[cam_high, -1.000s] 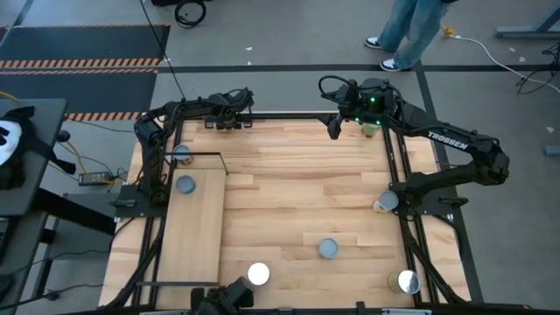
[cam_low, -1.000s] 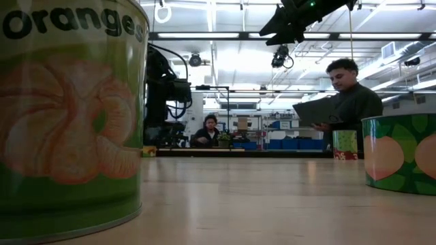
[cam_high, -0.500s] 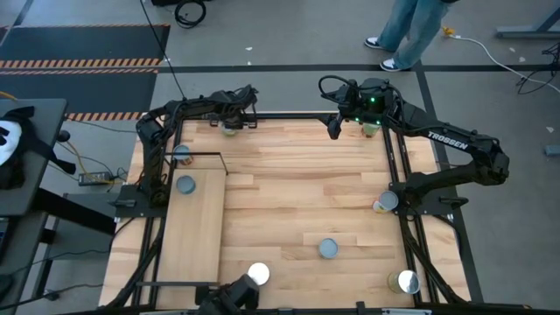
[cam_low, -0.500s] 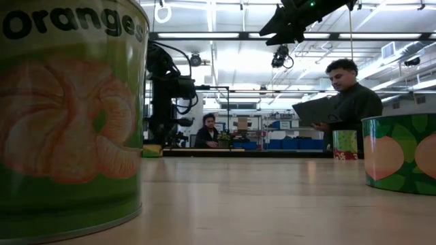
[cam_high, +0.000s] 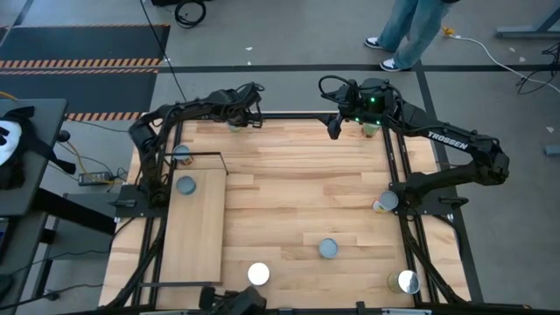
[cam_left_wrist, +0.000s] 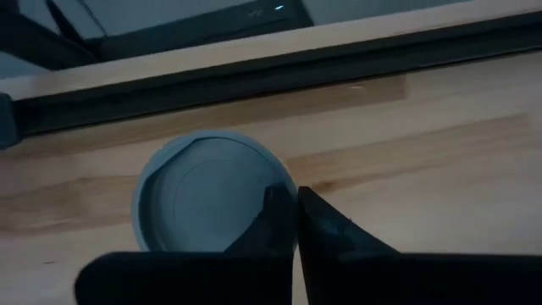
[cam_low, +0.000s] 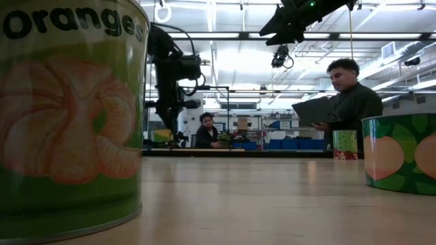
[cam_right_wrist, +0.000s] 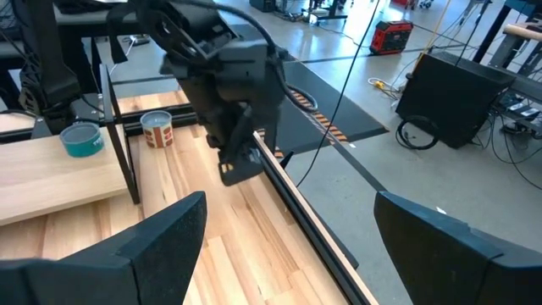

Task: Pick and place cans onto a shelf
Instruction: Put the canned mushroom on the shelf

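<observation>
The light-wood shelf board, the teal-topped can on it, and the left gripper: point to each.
Light-wood shelf board (cam_high: 194,232), high view, bare middle.
Teal-topped can (cam_high: 185,185), high view, its lid.
Left gripper (cam_high: 245,116), high view, between its fingertips.

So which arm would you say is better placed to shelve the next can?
Left: its gripper holds a can off the table at the far edge, and the shelf lies on its side. The right gripper is open and empty.

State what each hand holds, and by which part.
Left hand: a can, pinched at its top rim. Right hand: open, holding nothing.
</observation>
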`<state>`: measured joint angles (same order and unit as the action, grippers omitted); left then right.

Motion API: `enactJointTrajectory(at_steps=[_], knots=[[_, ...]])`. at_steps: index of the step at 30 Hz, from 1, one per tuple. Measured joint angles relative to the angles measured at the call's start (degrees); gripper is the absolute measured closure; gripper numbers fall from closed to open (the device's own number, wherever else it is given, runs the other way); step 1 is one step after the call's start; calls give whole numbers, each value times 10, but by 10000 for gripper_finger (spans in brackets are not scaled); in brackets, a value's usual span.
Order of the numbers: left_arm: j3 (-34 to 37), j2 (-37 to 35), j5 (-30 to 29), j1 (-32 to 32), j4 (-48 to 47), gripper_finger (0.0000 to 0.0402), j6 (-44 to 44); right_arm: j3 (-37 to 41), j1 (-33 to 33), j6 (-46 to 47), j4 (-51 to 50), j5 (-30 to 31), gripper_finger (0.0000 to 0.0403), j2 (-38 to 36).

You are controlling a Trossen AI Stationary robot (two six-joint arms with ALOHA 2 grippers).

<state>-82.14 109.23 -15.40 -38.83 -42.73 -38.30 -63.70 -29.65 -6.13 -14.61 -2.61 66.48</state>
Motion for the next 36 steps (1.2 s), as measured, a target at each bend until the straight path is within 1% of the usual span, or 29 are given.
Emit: enactJointTrajectory(at_steps=[4, 9, 11, 15, 18, 23, 27, 31, 36], knots=[[0, -29, 4, 14, 1, 396, 0, 0, 0, 0, 0, 0, 55, 0], [0, -71, 31, 35, -1, 396, 0, 0, 0, 8, 3, 0, 55, 0], [0, -94, 46, 49, 1, 396, 0, 0, 0, 42, 9, 0, 55, 0], [0, -150, 69, 89, -2, 396, 7, 0, 0, 141, 11, 0, 55, 0], [-1, -200, 92, 123, -7, 396, 15, 0, 0, 161, 30, 1, 55, 0], [-1, -279, 109, 190, -51, 397, 15, 0, 1, 106, 50, -39, 55, -6], [-1, -326, 130, 261, -99, 397, 20, 0, 1, 104, 52, -42, 55, -7], [-1, -341, 132, 345, -166, 397, -4, 0, 1, 104, 39, -47, 55, -9], [0, -341, 125, 420, -262, 397, -88, 0, 16, 104, 26, -50, 55, -18]])
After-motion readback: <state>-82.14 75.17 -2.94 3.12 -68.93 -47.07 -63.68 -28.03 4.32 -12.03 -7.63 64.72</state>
